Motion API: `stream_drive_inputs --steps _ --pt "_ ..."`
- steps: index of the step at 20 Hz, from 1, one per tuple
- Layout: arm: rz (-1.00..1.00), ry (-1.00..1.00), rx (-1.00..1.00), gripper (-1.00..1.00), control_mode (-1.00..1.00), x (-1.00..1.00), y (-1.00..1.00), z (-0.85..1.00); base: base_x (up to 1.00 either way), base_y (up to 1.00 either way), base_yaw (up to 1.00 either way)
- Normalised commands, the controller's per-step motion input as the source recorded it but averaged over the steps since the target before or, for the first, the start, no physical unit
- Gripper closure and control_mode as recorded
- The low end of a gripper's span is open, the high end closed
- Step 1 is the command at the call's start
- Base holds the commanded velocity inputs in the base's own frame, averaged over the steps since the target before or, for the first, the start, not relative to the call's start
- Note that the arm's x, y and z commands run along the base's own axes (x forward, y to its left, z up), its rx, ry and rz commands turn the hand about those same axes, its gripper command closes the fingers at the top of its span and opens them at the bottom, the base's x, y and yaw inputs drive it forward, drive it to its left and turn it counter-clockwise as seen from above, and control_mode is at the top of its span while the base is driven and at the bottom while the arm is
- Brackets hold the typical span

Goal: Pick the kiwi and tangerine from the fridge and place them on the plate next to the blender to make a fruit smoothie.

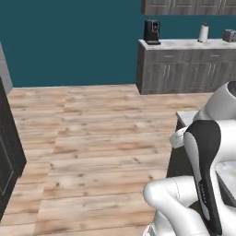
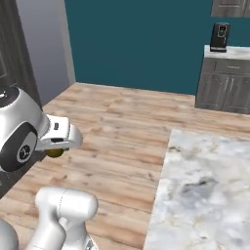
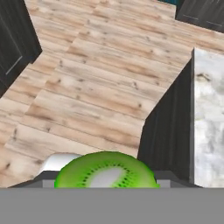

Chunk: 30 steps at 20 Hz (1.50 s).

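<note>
The kiwi [image 3: 105, 171], a bright green slice with a pale core and dark seeds, sits between my fingertips at the bottom of the hand view. My gripper [image 3: 107, 183] is shut on it. From the right base camera the gripper [image 2: 57, 146] hangs over the wooden floor at the left, with the yellow-green kiwi [image 2: 54, 153] peeking out beneath the white hand. The tangerine, the plate and the blender are out of view.
A marble-topped counter [image 2: 207, 190] with a dark side lies to my right, its corner [image 3: 205, 100] close ahead. Tall dark and grey cabinetry [image 2: 29, 53] stands at the left. Far grey cabinets [image 1: 184, 69] carry a coffee machine [image 1: 151, 31] and a paper roll [image 1: 203, 33].
</note>
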Motion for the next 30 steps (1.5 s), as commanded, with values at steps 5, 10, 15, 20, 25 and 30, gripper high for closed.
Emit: stream_drive_inputs --steps 5,10,15,20,25,30 --pt "0.00 0.00 0.00 1.00 1.00 0.00 0.00 0.00 1.00 0.00 -0.14" --pt "0.00 0.00 0.00 1.00 1.00 0.00 0.00 0.00 1.00 0.03 -0.14" --pt "0.00 0.00 0.00 1.00 1.00 0.00 0.00 0.00 1.00 0.14 -0.24" --pt "0.00 0.00 0.00 1.00 1.00 0.00 0.00 0.00 1.00 0.23 -0.36" --pt "0.00 0.00 0.00 1.00 1.00 0.00 0.00 0.00 1.00 0.31 -0.50" --pt "0.00 0.00 0.00 1.00 1.00 0.00 0.00 0.00 0.64 0.36 -0.75"
